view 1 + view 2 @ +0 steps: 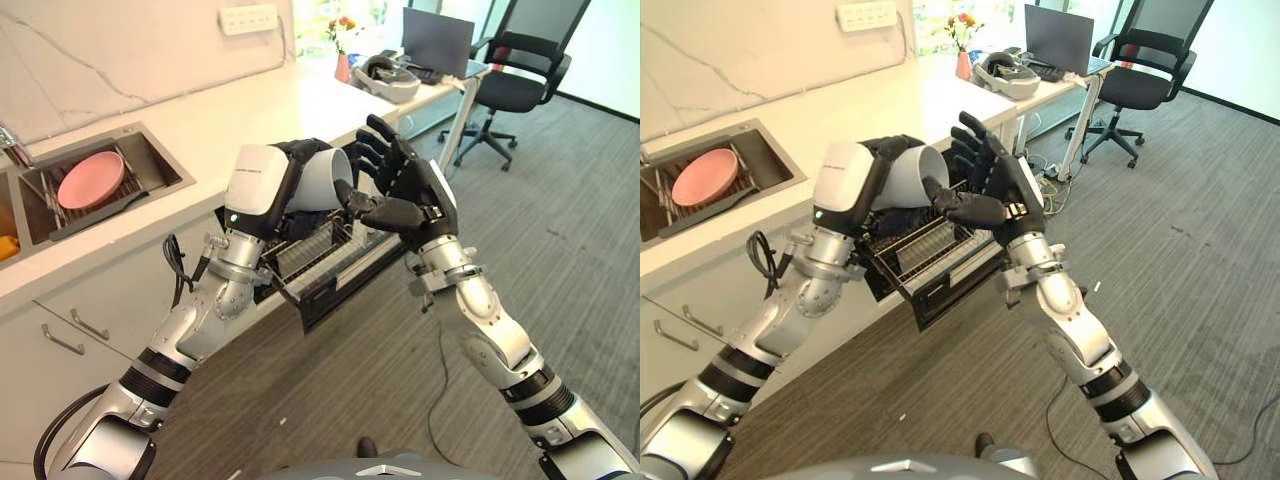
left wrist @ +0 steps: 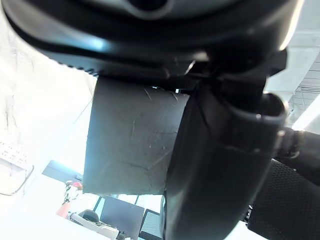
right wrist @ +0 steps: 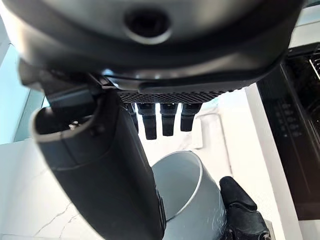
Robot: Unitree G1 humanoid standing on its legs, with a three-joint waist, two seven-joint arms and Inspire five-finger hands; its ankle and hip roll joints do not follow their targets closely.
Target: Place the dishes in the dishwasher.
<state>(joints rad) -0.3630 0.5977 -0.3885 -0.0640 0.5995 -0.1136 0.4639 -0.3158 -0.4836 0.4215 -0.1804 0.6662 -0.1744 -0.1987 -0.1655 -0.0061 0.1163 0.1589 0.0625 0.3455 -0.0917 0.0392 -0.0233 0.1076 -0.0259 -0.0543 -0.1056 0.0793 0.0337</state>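
A pale grey cup [image 1: 322, 180] lies on its side in my left hand [image 1: 296, 155], whose dark fingers curl round it, just above the pulled-out dishwasher rack [image 1: 312, 250]. The cup's mouth faces my right hand [image 1: 408, 188], which stands open right in front of it, fingers straight and thumb reaching to the rim. In the right wrist view the cup [image 3: 189, 196] shows past my thumb [image 3: 107, 167]. In the left wrist view the cup's wall [image 2: 132, 140] lies against my thumb [image 2: 220, 165]. A pink plate [image 1: 90, 180] rests in the sink [image 1: 150, 150].
The white counter [image 1: 260, 110] runs along the wall above the dishwasher. Beyond it is a desk [image 1: 440, 90] with a laptop and headset, then a black office chair [image 1: 520, 75]. Grey carpet [image 1: 560, 230] lies open to the right.
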